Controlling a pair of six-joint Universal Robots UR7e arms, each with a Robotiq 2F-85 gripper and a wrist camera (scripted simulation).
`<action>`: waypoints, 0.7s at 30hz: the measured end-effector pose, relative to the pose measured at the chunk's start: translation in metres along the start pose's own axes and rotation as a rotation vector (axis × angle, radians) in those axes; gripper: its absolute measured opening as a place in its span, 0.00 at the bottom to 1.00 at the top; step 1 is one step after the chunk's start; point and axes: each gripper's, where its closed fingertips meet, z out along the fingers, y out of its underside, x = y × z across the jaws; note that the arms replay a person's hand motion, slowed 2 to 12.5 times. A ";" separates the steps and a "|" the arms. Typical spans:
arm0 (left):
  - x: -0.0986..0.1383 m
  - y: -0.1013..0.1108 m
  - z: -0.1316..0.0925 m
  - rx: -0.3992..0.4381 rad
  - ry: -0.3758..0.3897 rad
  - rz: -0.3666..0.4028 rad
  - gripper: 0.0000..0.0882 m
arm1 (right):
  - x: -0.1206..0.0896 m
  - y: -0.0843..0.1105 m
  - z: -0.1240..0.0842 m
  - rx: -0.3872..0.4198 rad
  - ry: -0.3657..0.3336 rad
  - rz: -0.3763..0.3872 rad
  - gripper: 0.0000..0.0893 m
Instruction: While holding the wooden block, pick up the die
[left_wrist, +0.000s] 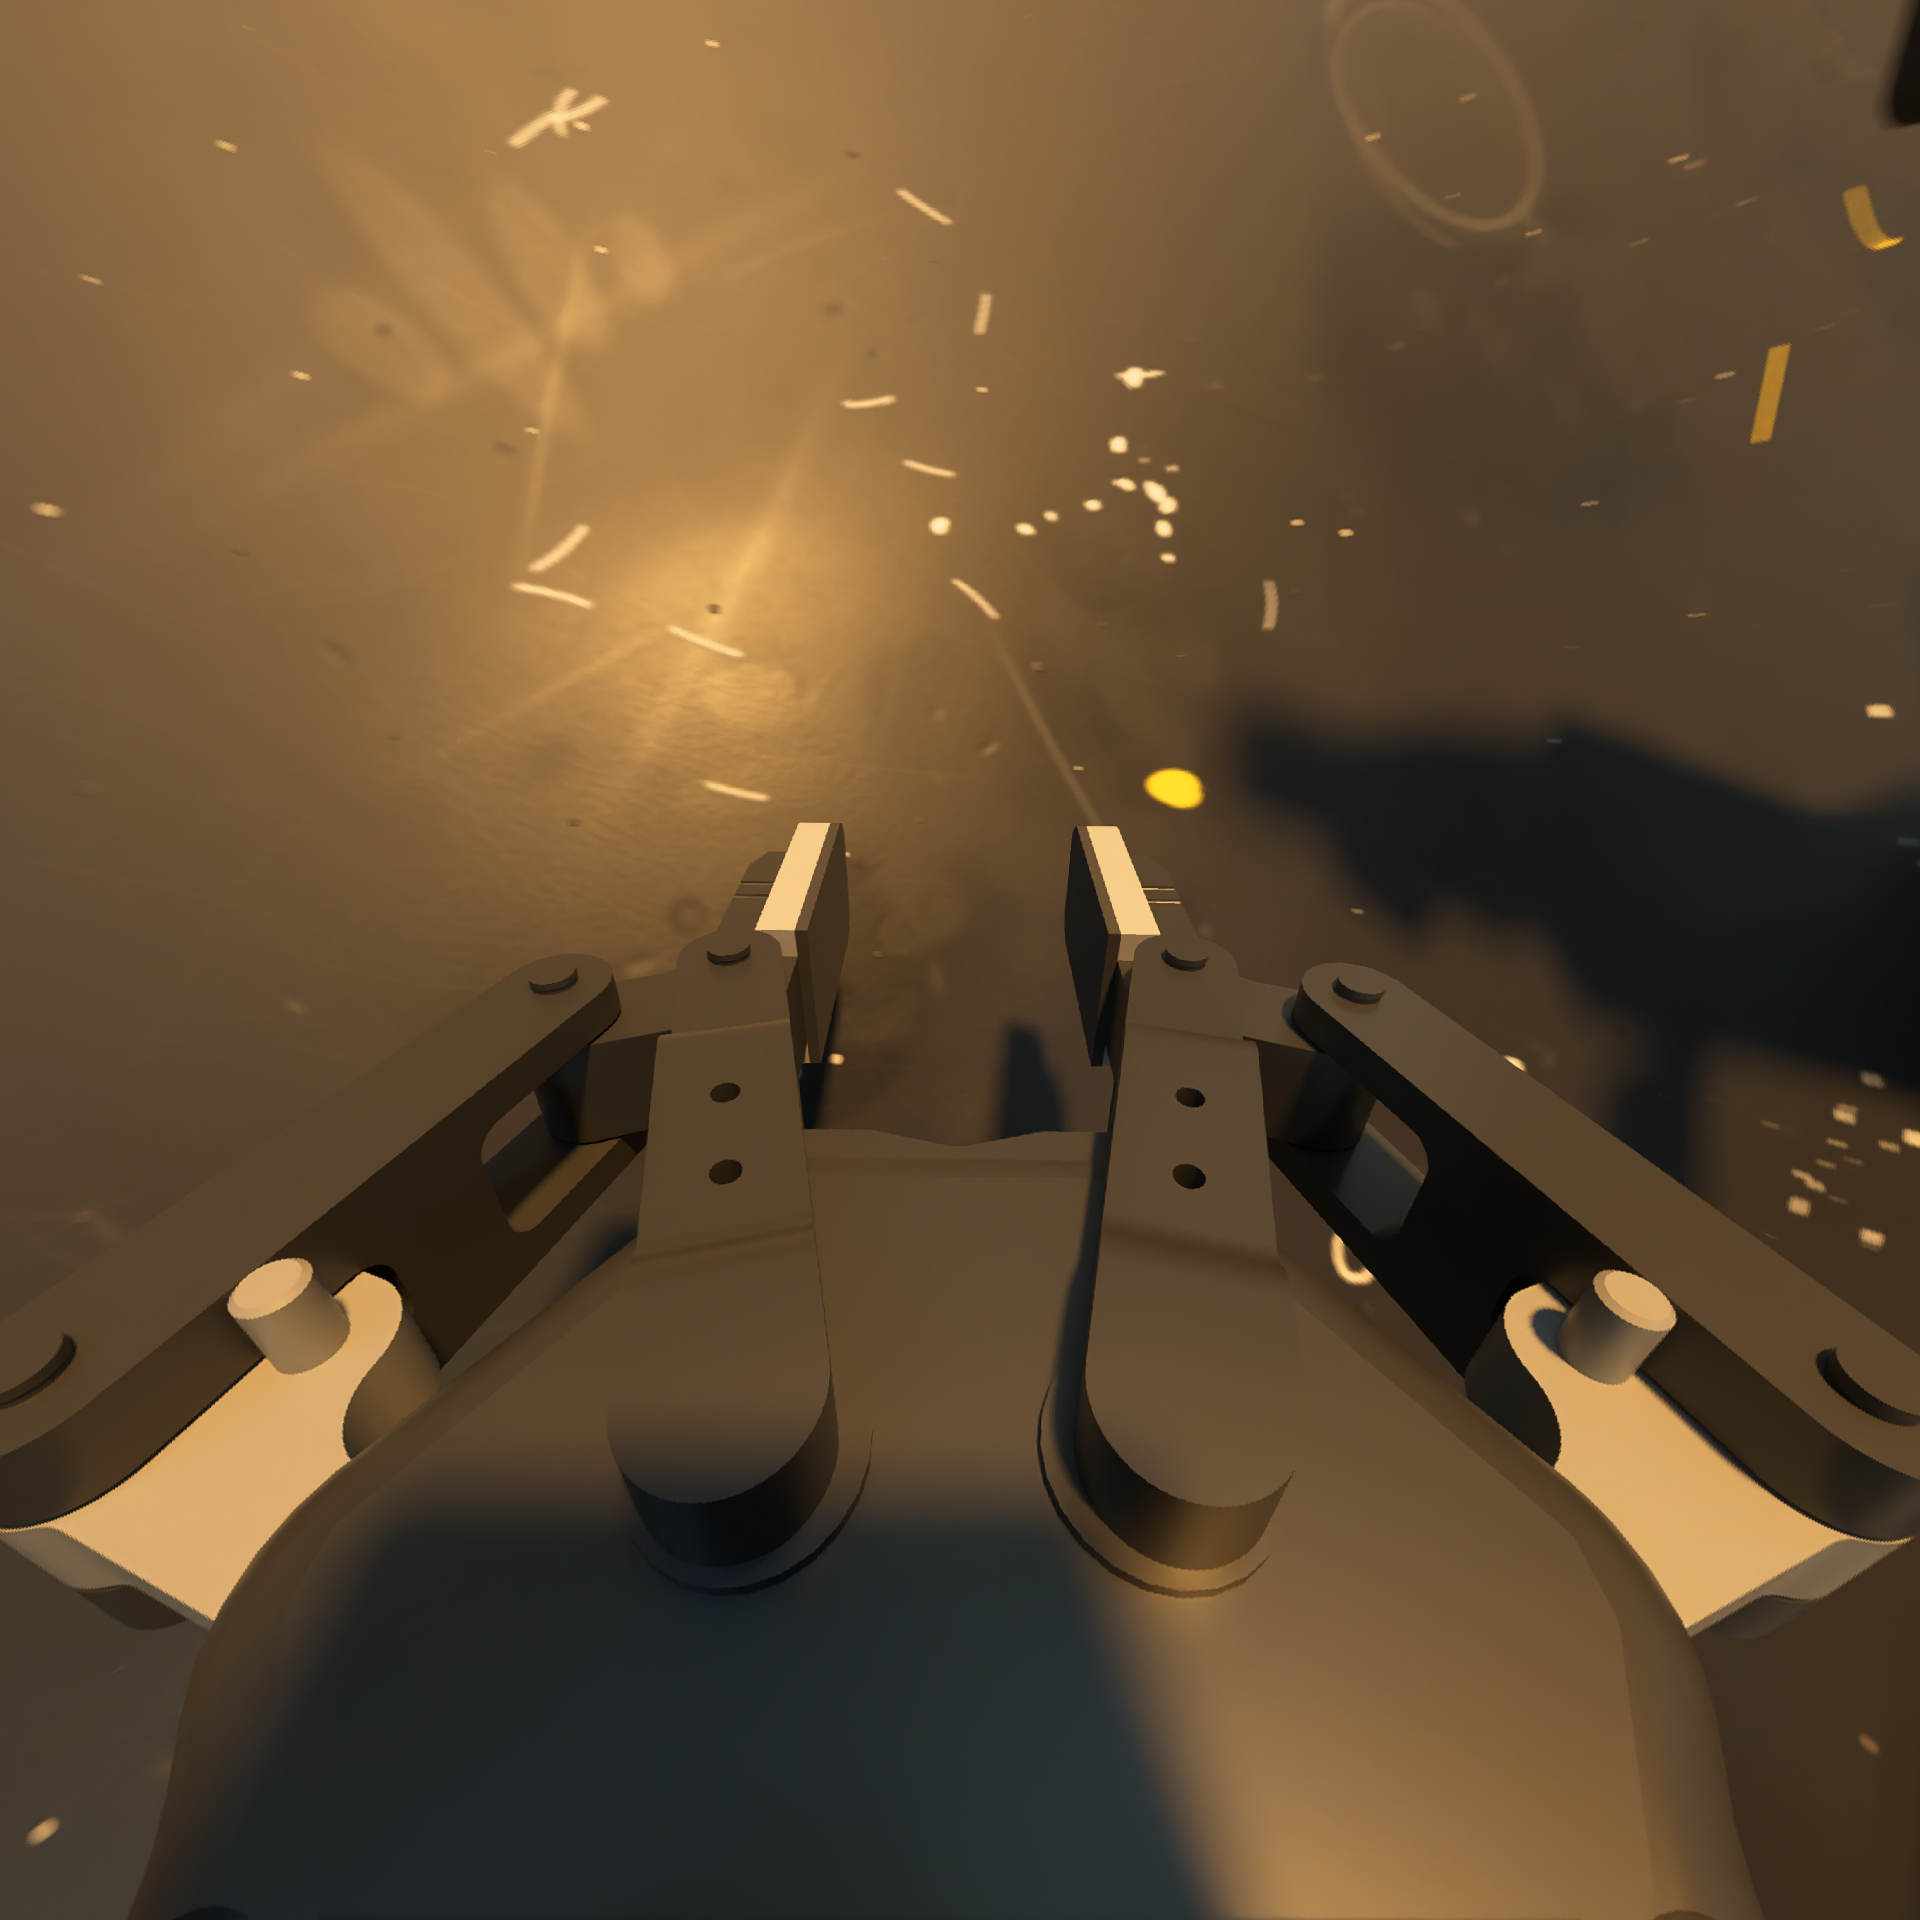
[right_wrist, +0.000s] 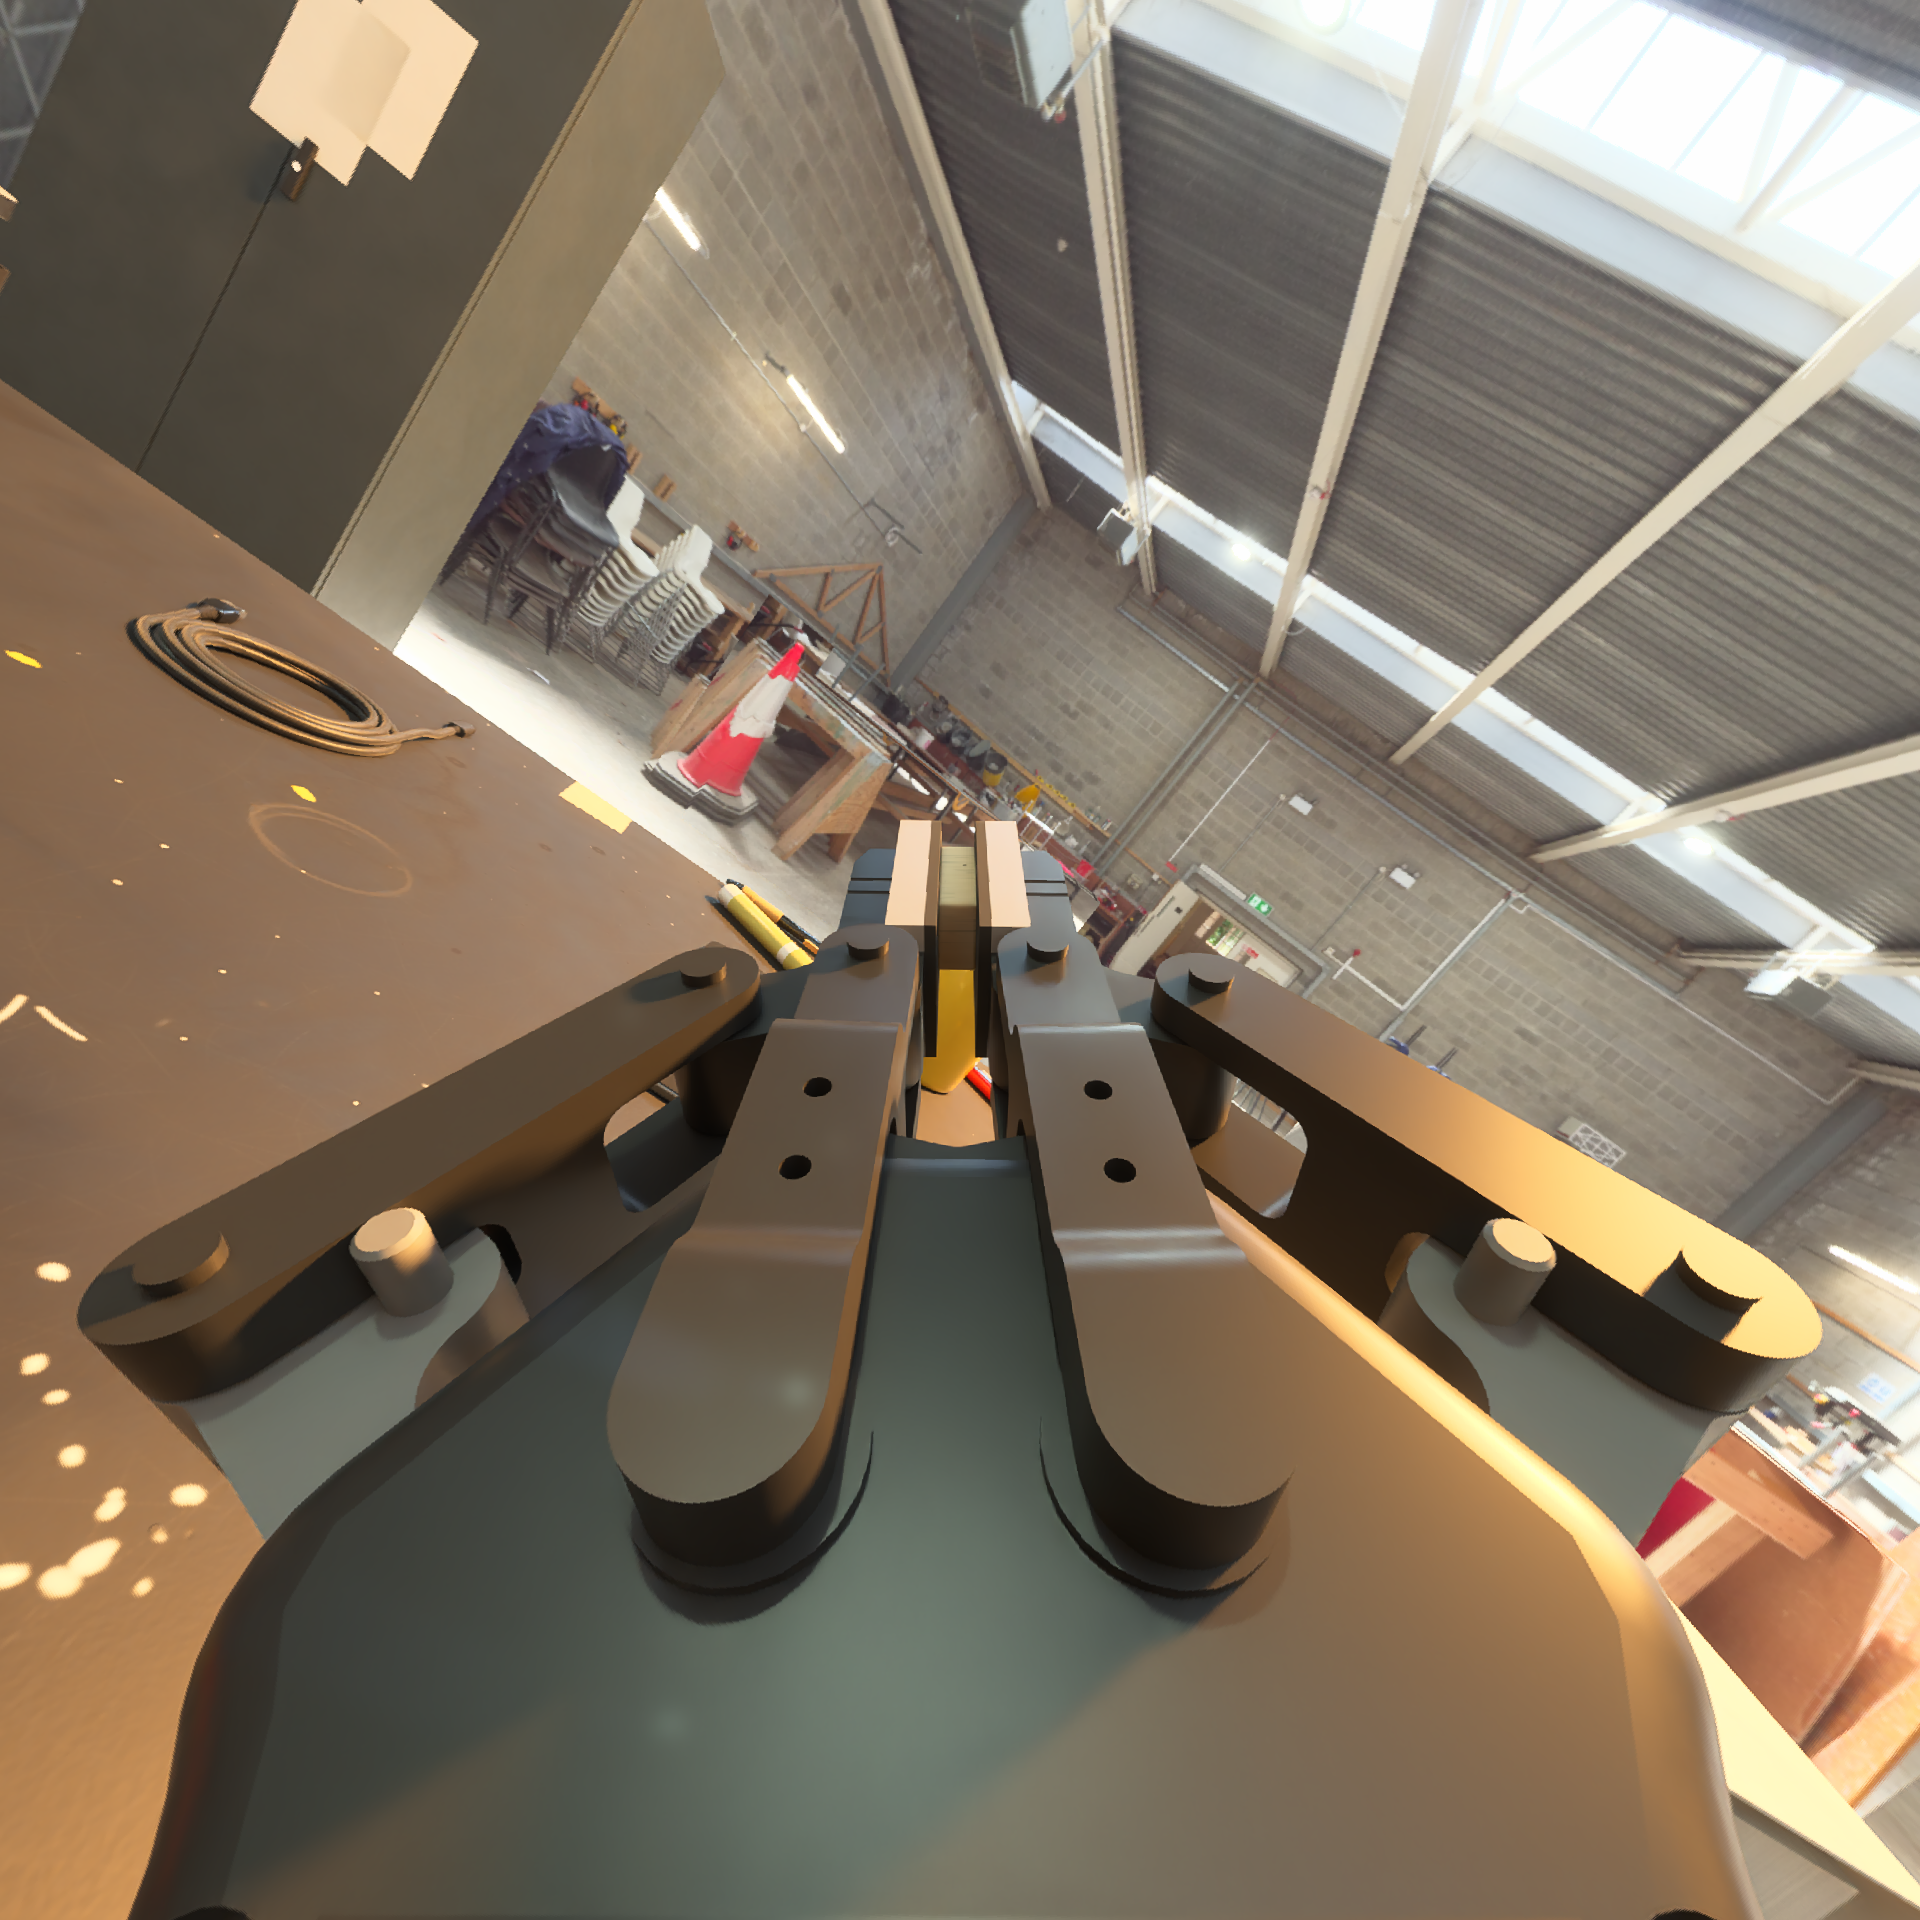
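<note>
In the left wrist view my left gripper (left_wrist: 956, 873) is open and empty, its pads a hand's width apart, just above the brown scratched table (left_wrist: 623, 468). No die shows in either view. In the right wrist view my right gripper (right_wrist: 958, 868) is shut on a pale wooden block (right_wrist: 958, 883), which is held between the pads and lifted off the table. The gripper is tilted up toward the hall. A yellow part (right_wrist: 948, 1023) shows lower between the fingers; I cannot tell whether it belongs to the block.
A coiled dark cable (right_wrist: 260, 681) lies on the table (right_wrist: 156, 935) at the left of the right wrist view. A yellow marker (right_wrist: 764, 922) lies near the table's far edge. A dark arm shadow (left_wrist: 1558, 831) falls on the table at the right of the left wrist view.
</note>
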 end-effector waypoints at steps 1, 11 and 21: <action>0.005 0.000 -0.001 0.004 0.037 -0.012 0.44 | 0.000 0.000 0.000 0.000 -0.001 -0.001 0.06; 0.051 0.006 -0.015 -0.016 0.446 -0.194 0.44 | -0.004 0.000 0.001 -0.003 -0.011 -0.011 0.06; 0.052 0.012 -0.015 -0.065 0.571 -0.342 0.46 | -0.008 0.000 0.002 -0.004 -0.024 -0.024 0.06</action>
